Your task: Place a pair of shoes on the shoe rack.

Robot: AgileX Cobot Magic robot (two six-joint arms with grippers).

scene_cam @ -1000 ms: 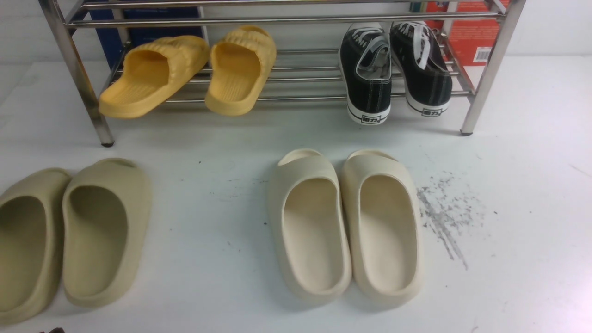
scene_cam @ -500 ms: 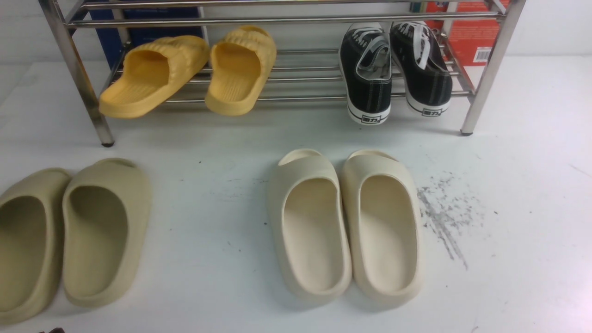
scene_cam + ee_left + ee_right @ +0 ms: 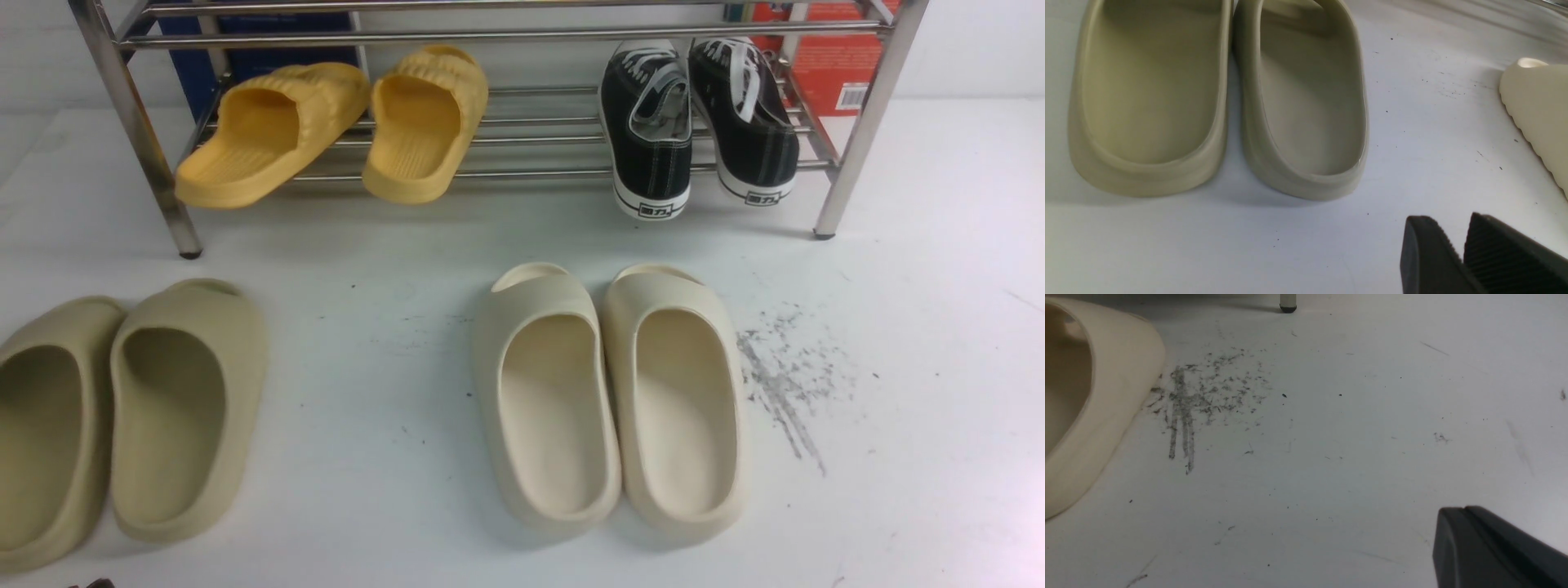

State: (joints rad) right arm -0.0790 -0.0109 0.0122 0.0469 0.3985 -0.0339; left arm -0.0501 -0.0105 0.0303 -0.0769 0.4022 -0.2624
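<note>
Shiny steel shoe rack: we lose its upper tiers past the frame.
Black right gripper: we see two fingers, shut together.

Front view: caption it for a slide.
Black sneakers and yellow slippers sit on the steel shoe rack; two slide pairs wait on the floor.

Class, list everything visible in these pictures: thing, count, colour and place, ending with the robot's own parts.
shoe rack: one, shiny steel, far end of the floor.
black sneakers: two, black with white laces and soles, lower tier, right side.
yellow slippers: two, yellow, lower tier, left side.
cream slides: two, cream, floor centre, side by side.
olive-beige slides: two, floor at the robot's left.
blue box: one, behind the rack.
red box: one, behind the rack.
scuff marks: grey, right of the cream slides.
left claw: black, slightly open, empty.
right claw: black, shut, empty.
</note>
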